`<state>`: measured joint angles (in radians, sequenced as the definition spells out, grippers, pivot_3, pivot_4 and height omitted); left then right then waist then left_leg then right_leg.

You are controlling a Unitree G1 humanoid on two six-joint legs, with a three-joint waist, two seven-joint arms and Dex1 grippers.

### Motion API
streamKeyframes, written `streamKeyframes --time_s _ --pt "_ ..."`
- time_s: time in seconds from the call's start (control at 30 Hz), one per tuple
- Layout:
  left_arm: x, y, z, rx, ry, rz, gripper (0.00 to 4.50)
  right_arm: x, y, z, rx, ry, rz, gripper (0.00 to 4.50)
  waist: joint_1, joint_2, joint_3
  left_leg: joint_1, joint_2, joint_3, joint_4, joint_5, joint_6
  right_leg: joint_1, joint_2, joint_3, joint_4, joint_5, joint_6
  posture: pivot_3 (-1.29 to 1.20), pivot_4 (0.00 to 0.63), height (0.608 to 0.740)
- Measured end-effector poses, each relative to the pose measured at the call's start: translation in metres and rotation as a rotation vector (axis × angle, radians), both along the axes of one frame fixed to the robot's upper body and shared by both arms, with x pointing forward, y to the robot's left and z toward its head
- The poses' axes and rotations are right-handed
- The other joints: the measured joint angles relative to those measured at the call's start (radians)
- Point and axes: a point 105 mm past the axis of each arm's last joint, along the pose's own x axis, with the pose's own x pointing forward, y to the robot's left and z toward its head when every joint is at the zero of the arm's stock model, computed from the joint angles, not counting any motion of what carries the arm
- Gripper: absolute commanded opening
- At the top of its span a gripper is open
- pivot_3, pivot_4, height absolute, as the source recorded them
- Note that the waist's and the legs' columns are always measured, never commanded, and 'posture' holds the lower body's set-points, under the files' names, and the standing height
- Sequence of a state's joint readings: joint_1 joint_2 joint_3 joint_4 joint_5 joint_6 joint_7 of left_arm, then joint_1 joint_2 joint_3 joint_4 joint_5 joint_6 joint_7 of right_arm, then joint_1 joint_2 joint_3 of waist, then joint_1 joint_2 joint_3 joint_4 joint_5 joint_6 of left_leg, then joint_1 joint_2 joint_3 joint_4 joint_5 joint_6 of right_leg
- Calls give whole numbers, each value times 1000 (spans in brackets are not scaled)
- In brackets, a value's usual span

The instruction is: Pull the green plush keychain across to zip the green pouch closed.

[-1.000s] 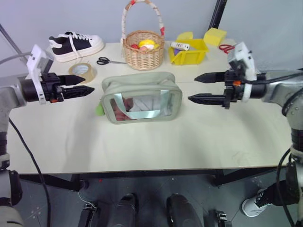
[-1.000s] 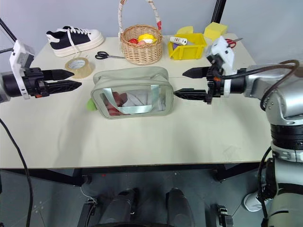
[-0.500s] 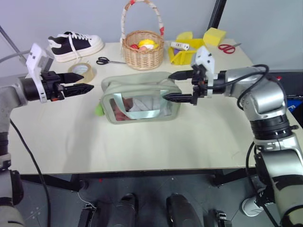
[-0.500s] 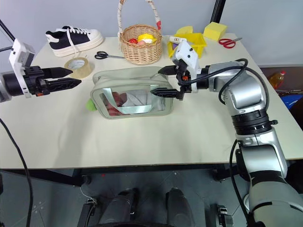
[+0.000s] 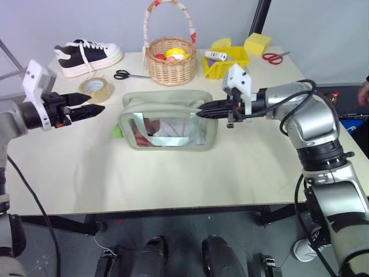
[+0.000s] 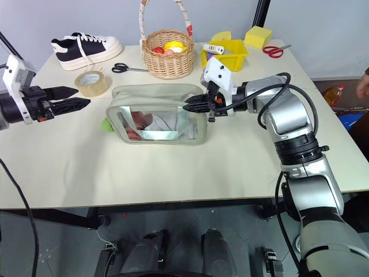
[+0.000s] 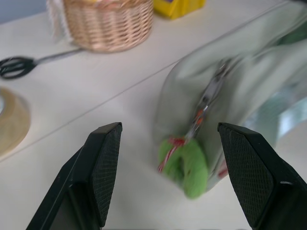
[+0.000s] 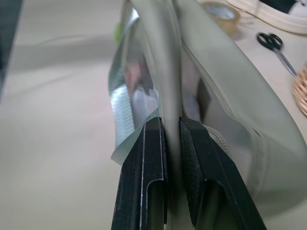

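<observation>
The green pouch stands on the table's middle, its clear window facing me. The green plush keychain hangs from the zipper pull at the pouch's left end, resting on the table. My right gripper reaches in from the right and is shut on the pouch's upper rim at its right end; in the right wrist view both fingers pinch the pale fabric edge. My left gripper hovers open a short way left of the keychain, pointing at it, with nothing between its fingers.
Behind the pouch stand a wicker basket with toys and a yellow bin. A sneaker, a tape roll and black scissors lie at the back left. Red scissors lie back right. A person's hand shows at the right edge.
My right gripper swung left to the pouch's right end and closed on its rim. The left gripper drifted slightly left and stays open.
</observation>
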<state>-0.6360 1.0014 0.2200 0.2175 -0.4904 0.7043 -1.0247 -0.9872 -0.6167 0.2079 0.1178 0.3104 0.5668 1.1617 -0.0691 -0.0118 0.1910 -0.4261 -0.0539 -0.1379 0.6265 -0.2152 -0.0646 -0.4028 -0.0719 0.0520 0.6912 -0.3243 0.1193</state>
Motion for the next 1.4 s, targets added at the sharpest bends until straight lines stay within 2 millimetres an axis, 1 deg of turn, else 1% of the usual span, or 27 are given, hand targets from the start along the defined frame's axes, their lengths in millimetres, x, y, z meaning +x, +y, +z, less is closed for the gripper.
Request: streamKeyframes --time_s 0.07,0.17,0.23,0.33,0.37,0.43,0.57,0.67,0.73,0.77,0.83,0.97,1.07,1.17,1.23,1.3,1.33,1.4 --pt "0 6 -12 17 29 16 3414 0 -1 -3 -2 6 -3 534 0 0 0 0 0 0 0 0 0 0 0 0 0 0 0 0 150 740" --pt "0 7 -17 35 35 15 3414 0 -2 -4 -5 3 -3 534 0 0 0 0 0 0 0 0 0 0 0 0 0 0 0 0 150 740" --pt "2 1 -28 63 51 -6 3414 1 -3 -5 -8 5 -8 534 1 1 0 0 0 0 0 0 0 1 0 0 0 0 0 0 150 740" --pt "4 -18 -62 81 128 -63 3414 1 -4 -8 -7 15 -12 534 2 0 0 0 0 0 1 0 0 1 0 0 0 0 0 0 150 740" --pt "4 -23 -71 82 151 -80 3414 1 -4 -9 -7 18 -13 534 1 0 0 0 0 0 1 0 0 0 0 0 1 0 0 0 150 740" --pt "4 -29 -75 98 160 -108 3414 0 -4 -10 -7 19 -13 534 -1 0 0 0 0 0 0 0 0 -1 0 0 1 0 0 0 150 740" --pt "8 -32 -69 118 125 -122 3414 0 -4 -10 -4 18 -21 534 1 0 0 0 0 0 1 0 0 0 0 0 1 0 0 0 150 740" --pt "14 -35 -62 105 97 -124 2519 -1 -4 -8 -3 13 -24 469 2 0 0 0 0 0 1 0 0 0 0 0 2 0 0 0 150 740" --pt "15 -35 -60 110 94 -133 1641 -2 -4 -10 -2 17 -26 469 0 0 0 0 0 0 1 0 0 0 0 0 2 0 0 0 150 740" --pt "15 -36 -59 113 94 -140 1017 -2 -4 -11 -1 22 -28 469 0 0 0 0 0 0 1 0 0 0 0 0 2 0 0 0 150 740" --pt "15 -36 -60 118 100 -146 54 -2 -5 -12 1 26 -31 469 -1 0 0 0 0 0 1 0 0 0 0 0 2 0 0 0 150 740" --pt "14 -33 -62 140 117 -162 54 -3 -5 -12 3 25 -37 469 1 0 0 0 0 0 1 0 0 0 0 0 2 0 0 0 150 740" --pt "15 -31 -53 151 104 -164 54 -2 -6 -13 6 27 -43 469 1 0 0 0 -1 0 1 0 0 0 0 0 2 0 0 0 150 740" --pt "18 -30 -37 161 66 -162 54 -2 -7 -13 8 26 -46 469 1 0 0 0 -1 0 1 0 0 0 0 0 2 0 0 0 150 740" --pt "24 -30 -20 149 20 -144 54 -2 -7 -13 9 23 -51 469 1 0 0 0 -1 0 2 0 0 0 0 -1 2 0 0 0 150 740" --pt "32 -31 7 124 -57 -119 54 -2 -7 -12 10 19 -53 469 2 0 0 0 -1 0 3 0 0 0 0 -1 3 0 0 0 150 740" --pt "33 -35 22 113 -101 -121 54 -1 -7 -12 11 18 -53 469 1 0 0 0 -2 0 3 0 0 0 0 -1 3 0 0 0 150 740" --pt "33 -47 36 114 -154 -156 54 -1 -6 -12 12 15 -52 469 1 0 0 0 -1 0 3 0 0 0 0 -1 3 0 0 0 150 740"
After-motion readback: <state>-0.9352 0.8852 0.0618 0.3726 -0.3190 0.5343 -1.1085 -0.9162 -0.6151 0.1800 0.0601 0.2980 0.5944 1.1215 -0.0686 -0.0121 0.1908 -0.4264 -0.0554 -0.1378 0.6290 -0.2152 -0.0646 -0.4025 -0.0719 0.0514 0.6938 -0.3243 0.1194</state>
